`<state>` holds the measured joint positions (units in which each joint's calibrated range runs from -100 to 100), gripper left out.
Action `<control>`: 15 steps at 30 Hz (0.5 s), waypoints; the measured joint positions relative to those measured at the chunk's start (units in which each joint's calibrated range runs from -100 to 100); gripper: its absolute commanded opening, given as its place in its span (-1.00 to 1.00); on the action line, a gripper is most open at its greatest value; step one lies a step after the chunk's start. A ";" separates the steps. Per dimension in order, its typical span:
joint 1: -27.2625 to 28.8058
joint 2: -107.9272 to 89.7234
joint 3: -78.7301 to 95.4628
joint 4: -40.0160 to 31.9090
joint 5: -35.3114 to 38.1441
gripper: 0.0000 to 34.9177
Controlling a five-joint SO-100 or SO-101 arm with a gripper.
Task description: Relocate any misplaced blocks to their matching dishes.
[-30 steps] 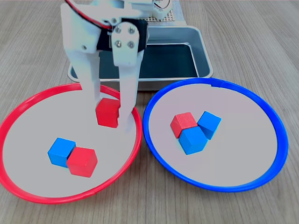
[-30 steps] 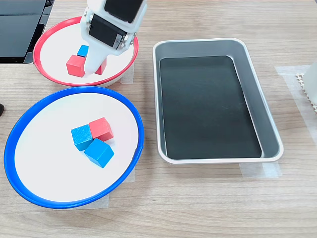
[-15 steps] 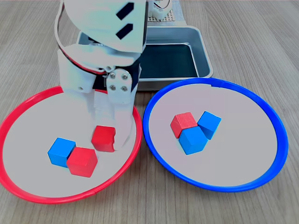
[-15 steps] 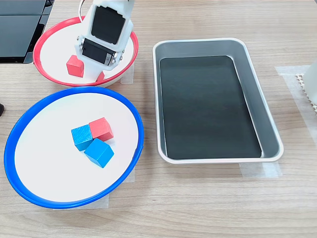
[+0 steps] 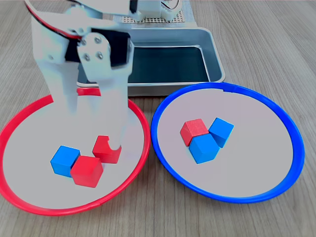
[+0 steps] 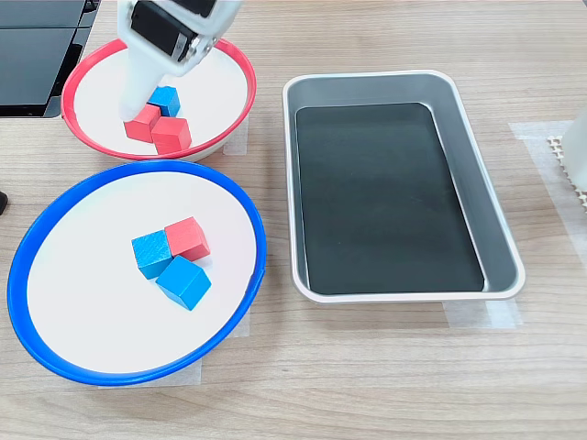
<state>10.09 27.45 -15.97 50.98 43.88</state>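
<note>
Three cubes sit in the red-rimmed dish (image 5: 29, 111): two red blocks (image 5: 87, 170) touching, a blue block (image 5: 64, 160) against them. White gripper (image 5: 94, 123) hangs over this dish, fingers spread wide, empty; one fingertip (image 5: 117, 140) just beside the nearer red cube (image 5: 104, 149). Blue-rimmed dish (image 5: 276, 113) to the first exterior view's right holds one red block (image 5: 193, 130) touching two blue blocks (image 5: 205, 148). Grey metal tray (image 6: 500, 238) behind.

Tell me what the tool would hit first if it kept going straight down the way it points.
Probably the red block under the tool, resting inside the red-rimmed dish; one finger already overlaps it, though contact is unclear.
</note>
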 measured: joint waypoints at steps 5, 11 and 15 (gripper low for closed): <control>1.15 -6.39 5.35 -1.14 -2.25 0.19; 4.16 -11.51 13.43 -2.28 -7.77 0.14; 4.16 -11.51 13.70 -0.90 -14.36 0.19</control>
<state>14.25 15.94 -2.27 50.08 29.52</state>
